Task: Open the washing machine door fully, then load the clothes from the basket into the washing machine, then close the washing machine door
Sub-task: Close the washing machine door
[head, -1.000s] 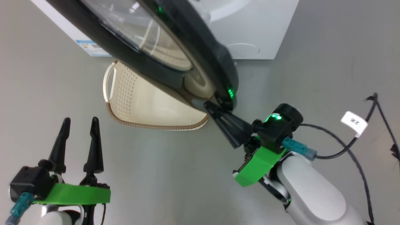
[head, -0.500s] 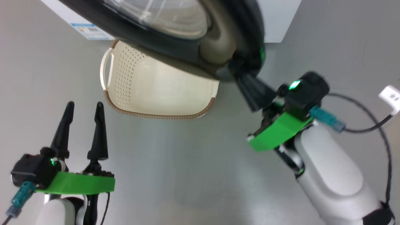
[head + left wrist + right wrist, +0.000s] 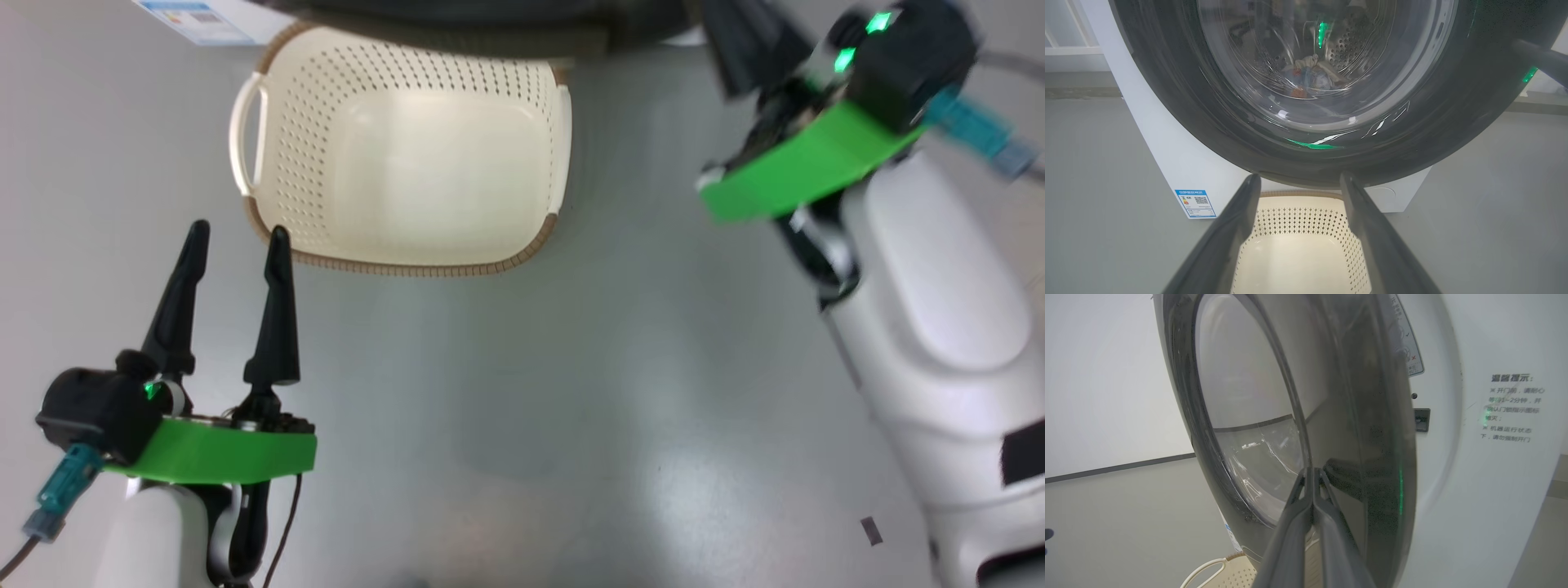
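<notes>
Cream perforated plastic basket (image 3: 343, 114) sits empty on the floor. Blue-and-cream clothes (image 3: 1310, 77) lie inside the big white washing machine (image 3: 1474, 477). Right gripper (image 3: 1312, 473), fingers pressed together, leans on the glossy black round door (image 3: 1372, 457), which looks almost shut. Left gripper (image 3: 238, 229) hangs spread beside the basket.

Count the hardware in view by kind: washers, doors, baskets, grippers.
washing machine: 1
washing machine door: 1
basket: 1
Grippers: 2, the left gripper and the right gripper
Total: 5
</notes>
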You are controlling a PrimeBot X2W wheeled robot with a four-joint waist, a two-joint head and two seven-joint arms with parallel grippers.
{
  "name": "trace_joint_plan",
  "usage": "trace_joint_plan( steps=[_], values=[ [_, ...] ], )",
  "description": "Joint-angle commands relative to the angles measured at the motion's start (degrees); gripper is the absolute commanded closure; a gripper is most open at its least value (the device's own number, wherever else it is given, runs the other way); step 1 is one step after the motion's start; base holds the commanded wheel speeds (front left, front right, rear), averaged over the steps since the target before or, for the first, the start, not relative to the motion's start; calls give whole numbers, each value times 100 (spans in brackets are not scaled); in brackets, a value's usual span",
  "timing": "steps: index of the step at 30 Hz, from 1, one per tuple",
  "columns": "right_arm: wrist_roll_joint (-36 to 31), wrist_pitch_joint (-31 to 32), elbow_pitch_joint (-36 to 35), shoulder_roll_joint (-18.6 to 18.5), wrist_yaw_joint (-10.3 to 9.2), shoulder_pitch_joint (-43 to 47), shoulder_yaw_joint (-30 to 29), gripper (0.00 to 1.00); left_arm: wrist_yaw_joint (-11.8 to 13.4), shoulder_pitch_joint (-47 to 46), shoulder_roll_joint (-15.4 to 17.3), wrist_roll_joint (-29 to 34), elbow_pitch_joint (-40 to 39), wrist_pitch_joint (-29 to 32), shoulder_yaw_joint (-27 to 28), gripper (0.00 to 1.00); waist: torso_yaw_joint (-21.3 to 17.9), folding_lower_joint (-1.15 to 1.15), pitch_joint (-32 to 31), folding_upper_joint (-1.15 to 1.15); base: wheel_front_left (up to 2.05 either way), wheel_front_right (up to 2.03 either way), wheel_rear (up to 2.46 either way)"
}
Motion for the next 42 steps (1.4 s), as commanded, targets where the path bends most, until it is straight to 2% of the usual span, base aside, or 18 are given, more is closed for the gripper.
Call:
trace_joint_plan(
  steps=[1, 11, 20, 28, 42],
  values=[
    [32, -55, -81, 90, 7, -145, -54, 100, -9, -43, 115, -6, -160, -29, 154, 0, -19, 0, 145, 0, 0, 0, 0],
    [-41, -56, 657, 28, 7, -1419, -284, 100, -9, -346, 115, -147, -172, -29, -38, 0, 131, 0, 579, 0, 0, 0, 0],
    [-69, -56, 1282, 202, 7, -2196, -506, 100, -9, -486, 115, -233, -129, -29, -161, 0, 231, 0, 725, 0, 0, 0, 0],
    [-118, -56, 1471, 292, 7, -2209, -560, 100, -9, -534, 115, -262, -104, -29, -184, 0, 203, 0, 655, 0, 0, 0, 0],
    [209, -57, 1419, 306, 7, -1722, -198, 100, -9, -510, 115, -167, -118, -29, -32, 0, -49, 0, 388, 0, 0, 0, 0]
  ],
)
